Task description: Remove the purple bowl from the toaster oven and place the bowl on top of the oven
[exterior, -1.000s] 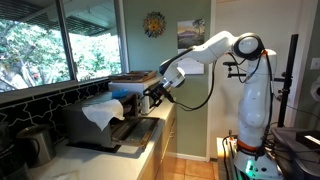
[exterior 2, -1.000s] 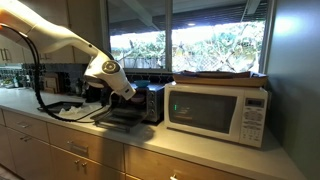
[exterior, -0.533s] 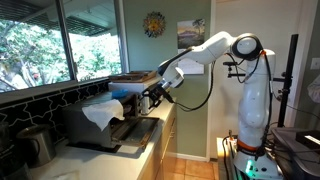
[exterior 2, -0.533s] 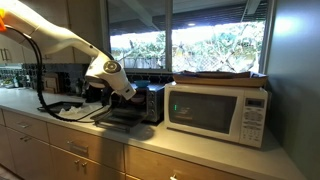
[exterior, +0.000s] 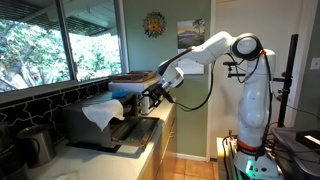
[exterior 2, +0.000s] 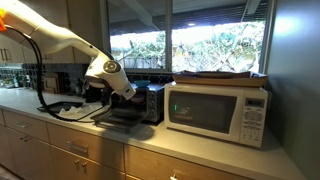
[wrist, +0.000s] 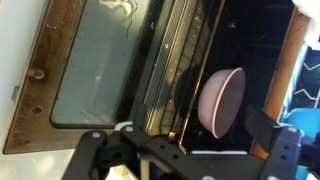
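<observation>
Fingers (wrist: 98,148) stand spread wide and hold nothing. In the wrist view one dark finger rises at the lower left and its mate at the lower right, with a broad gap between them. The purple bowl (wrist: 222,100) lies ahead of that gap, beyond my fingertips and touching neither of them. It is nearer the finger on the right side of the picture than the one on the left. It sits inside the toaster oven (wrist: 250,40), in the dark cavity on the wire rack (wrist: 175,90), and I see its pale mauve outer wall and rim. The door (wrist: 100,70) is dropped open. Its stained glass pane fills the left part of the wrist view, and my fingers hover over its inner edge, just short of the opening.

In an exterior view my white arm (exterior 2: 60,42) reaches down over the worktop (exterior 2: 60,118) to the oven's (exterior 2: 152,102) front. My fingers (exterior 2: 128,96) hang just above the lowered door (exterior 2: 122,118). A white microwave (exterior 2: 218,108) stands just beside the oven on the same worktop. In an exterior view from along the worktop, my arm (exterior: 205,50) stretches across and my fingers (exterior: 152,97) point at the oven's mouth. From both outside cameras the bowl is hidden within the cavity.
</observation>
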You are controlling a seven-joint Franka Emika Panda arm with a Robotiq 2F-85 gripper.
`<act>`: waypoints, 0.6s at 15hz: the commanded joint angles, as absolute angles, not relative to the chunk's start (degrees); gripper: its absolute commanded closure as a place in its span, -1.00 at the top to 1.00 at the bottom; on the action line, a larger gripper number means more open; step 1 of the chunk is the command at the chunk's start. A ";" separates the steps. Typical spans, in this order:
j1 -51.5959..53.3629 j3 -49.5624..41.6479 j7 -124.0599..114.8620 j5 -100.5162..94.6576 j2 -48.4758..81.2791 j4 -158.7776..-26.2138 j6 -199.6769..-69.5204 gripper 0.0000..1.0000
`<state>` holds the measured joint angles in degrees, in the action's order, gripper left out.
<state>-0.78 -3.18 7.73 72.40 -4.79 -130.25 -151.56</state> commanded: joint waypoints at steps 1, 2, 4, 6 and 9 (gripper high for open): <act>-0.99 -1.38 -2.25 65.72 -4.50 -131.80 -155.73 1.00; -1.10 -1.13 -6.14 62.63 -4.16 -132.13 -156.16 1.00; -1.69 -1.39 -13.58 55.87 -3.64 -131.81 -153.34 1.00; -1.95 -2.25 -16.28 54.33 -3.49 -130.02 -149.77 1.00; -2.10 -3.18 -13.82 58.28 -4.06 -127.41 -142.93 1.00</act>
<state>-1.26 -2.24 -13.96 56.76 -3.58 -129.66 -149.48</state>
